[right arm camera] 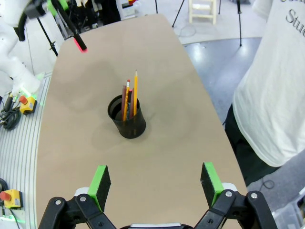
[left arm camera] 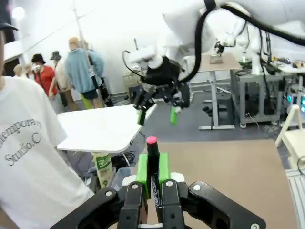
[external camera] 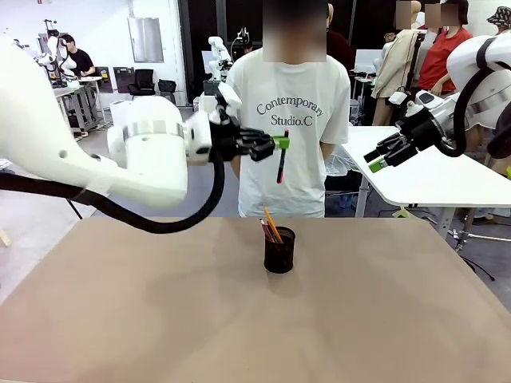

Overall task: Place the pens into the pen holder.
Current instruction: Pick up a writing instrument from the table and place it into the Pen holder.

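Left gripper [external camera: 281, 144] hanging high above the table [external camera: 144, 319], left of centre, pads clamped on a black pen [external camera: 282, 165] with a red tip. Pen dangling below the pads, red tip down, well above the holder [external camera: 279, 250] and not touching it. In the left wrist view, gripper [left arm camera: 153, 168] showing both green pads [left arm camera: 142, 168] pressing the pen [left arm camera: 152, 157] between them, pink-red tip sticking out past the pads.

Right gripper [external camera: 376, 162] hovering up at the right, above the right part of the table, jaws spread wide, holding nothing. In the right wrist view, gripper [right arm camera: 155, 183] looking down on the table [right arm camera: 71, 119] with pads [right arm camera: 99, 183] far apart and nothing between them.

Holder sitting upright near the table's middle, toward the far side. In the right wrist view, holder [right arm camera: 127, 117] carrying a yellow-orange pencil [right arm camera: 135, 93] and a reddish-brown pen [right arm camera: 124, 98], both leaning out over the rim; black pen [right arm camera: 74, 36] showing at far left of that view, held by the left gripper.

Person in a white shirt [external camera: 291, 136] standing at the far side behind the holder.
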